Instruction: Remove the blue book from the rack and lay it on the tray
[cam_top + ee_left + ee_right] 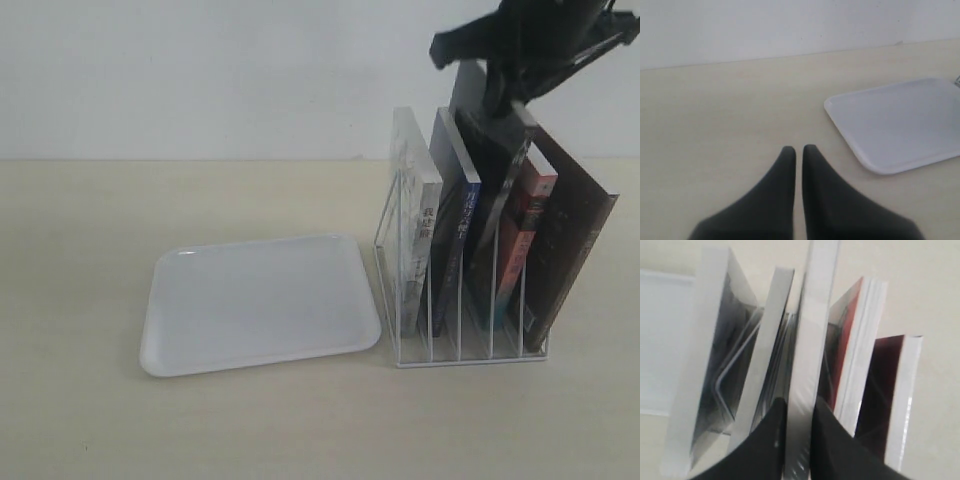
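The blue book (pixel 462 215) is seen upright in the second slot of the rack (pixel 470 357), counted from the tray side, its blue spine with white characters turned toward the camera. It is flanked by a white book (pixel 412 210) on the tray side and a black-spined book (pixel 500 190) on the other. Beyond these, a red-spined book (pixel 532 215) and a dark brown book (pixel 572 240) are leaned in the last slots. The right gripper (pixel 799 405) is closed from above on the top edge of the black-spined book, not the blue one. The tray (pixel 260 300) is laid flat on the table (pixel 90 420) just beside the rack. The left gripper (pixel 799 150) is held low over the table near the tray, its fingers drawn almost together with nothing between them.
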Robot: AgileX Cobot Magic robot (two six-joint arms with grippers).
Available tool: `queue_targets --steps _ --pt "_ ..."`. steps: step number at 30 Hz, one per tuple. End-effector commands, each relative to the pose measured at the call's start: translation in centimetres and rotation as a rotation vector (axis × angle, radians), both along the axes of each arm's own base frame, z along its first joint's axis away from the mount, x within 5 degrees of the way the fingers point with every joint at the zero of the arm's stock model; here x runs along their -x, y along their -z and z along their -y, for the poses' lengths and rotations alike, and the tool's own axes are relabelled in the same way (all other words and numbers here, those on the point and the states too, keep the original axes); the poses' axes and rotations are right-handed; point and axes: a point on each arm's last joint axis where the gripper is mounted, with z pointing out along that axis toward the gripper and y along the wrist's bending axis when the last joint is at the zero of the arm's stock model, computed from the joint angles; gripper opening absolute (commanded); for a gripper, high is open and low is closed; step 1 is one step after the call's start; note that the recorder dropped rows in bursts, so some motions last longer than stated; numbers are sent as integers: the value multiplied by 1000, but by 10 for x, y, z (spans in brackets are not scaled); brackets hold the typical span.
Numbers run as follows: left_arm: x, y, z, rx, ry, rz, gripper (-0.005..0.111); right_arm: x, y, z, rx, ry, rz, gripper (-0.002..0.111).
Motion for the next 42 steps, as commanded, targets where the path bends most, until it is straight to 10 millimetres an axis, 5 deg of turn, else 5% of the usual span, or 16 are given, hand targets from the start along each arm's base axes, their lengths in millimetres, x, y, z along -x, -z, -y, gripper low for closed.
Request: queue_targets --steps 1,19,30,42 --pt "0 -3 0 8 -2 21 5 24 -53 10 -47 -3 159 0" --pt "0 -3 0 8 -2 21 5 32 -63 13 -46 -4 189 0" --pt "0 -3 0 8 -2 21 5 7 20 4 41 -8 -54 0" --pt "0 -3 0 8 -2 21 5 -3 41 -1 44 0 -113 0"
